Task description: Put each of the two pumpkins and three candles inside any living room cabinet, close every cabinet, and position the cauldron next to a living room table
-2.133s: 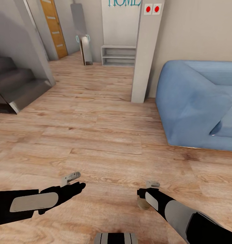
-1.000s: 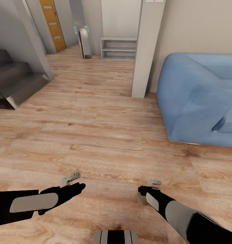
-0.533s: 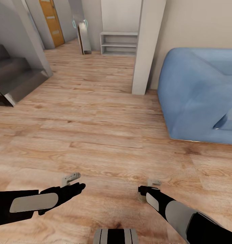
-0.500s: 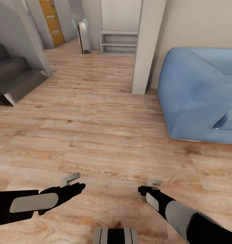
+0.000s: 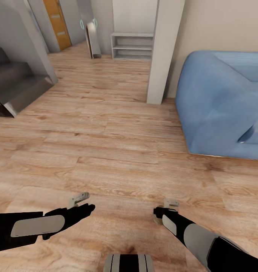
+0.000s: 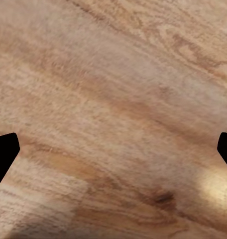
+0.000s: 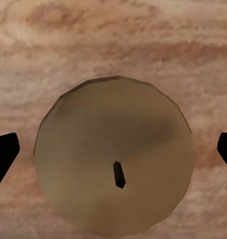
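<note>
The right pincer holds a short beige-tan candle with a small dark wick between its two fingers; in the right wrist view the round top of the candle sits in the middle between the dark fingertips, and in the head view a little of its tan side shows under the wrist. The left pincer is spread wide and holds nothing; under it lies only the light brown wooden plank floor. Both black and grey arms hang low over this floor. Further away, on the right side, stands a big blue soft sofa, and just beside it a pale square pillar. Behind the pillar is a low white open shelf unit against the wall. On the left side are grey stairs and, far back, an orange wooden door.
</note>
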Robot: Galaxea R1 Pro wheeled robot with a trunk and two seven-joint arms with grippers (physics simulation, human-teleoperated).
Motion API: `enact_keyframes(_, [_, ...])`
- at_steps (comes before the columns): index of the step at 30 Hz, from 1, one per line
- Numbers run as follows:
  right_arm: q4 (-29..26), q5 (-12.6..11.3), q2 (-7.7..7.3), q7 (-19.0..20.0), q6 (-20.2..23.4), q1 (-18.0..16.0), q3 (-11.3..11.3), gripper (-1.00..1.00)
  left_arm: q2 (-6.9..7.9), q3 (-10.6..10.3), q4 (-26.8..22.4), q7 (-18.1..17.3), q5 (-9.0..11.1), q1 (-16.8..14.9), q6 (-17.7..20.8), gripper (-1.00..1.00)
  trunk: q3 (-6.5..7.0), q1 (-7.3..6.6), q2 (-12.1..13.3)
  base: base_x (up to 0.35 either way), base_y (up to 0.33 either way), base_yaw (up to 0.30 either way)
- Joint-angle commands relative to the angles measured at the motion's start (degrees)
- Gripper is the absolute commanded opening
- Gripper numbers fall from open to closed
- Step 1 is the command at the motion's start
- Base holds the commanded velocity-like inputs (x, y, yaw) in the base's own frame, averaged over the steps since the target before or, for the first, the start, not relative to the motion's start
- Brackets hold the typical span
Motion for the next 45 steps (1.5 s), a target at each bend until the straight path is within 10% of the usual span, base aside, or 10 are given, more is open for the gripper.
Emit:
enact_keyframes(1, [-0.1,-0.2,-0.02,-0.4,0.3,0.0,0.4,1.00,0.01,-0.1,-0.1,0.0,0.3,-0.1,-0.3,1.00,-0.27,0.01,0.0,0.000,0.000,0.000])
enact_keyframes(45, [-0.1,-0.2,0.09,-0.4,0.3,0.0,0.4,1.00,-0.08,-0.5,-0.1,0.0,0.3,-0.1,-0.3,1.00,-1.60,0.17,-0.1,0.000,0.000,0.000])
